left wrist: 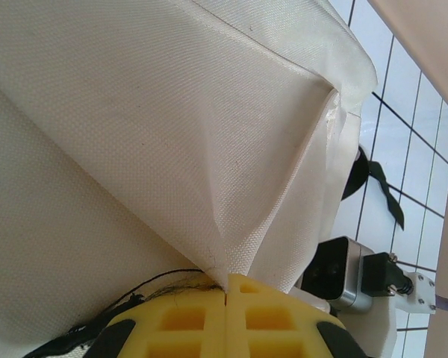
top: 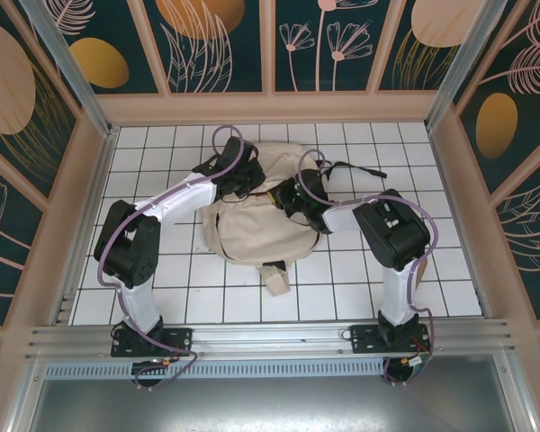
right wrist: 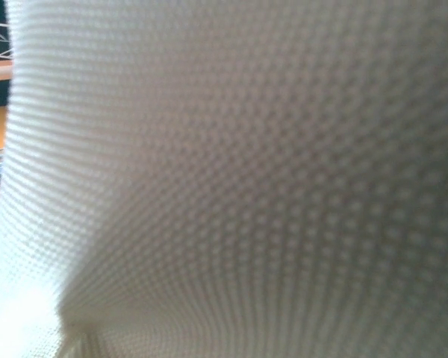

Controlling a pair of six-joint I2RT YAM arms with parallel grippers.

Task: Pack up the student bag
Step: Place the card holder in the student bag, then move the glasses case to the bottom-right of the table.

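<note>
We see a lab test cell: white gridded bench (top: 162,290), aluminium rail (top: 270,338), leaf-patterned wall panels (top: 223,45) boxing it in

table (top: 162,288): white tiles | student bag (top: 252,229): lying mid-table, nearer the far edge (black strap (top: 360,168) trailing right)

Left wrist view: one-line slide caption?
Left end effector, shut, pinches a canvas fold of the beige student bag.

No readable text, no labels, brands, numbers or signs
</note>
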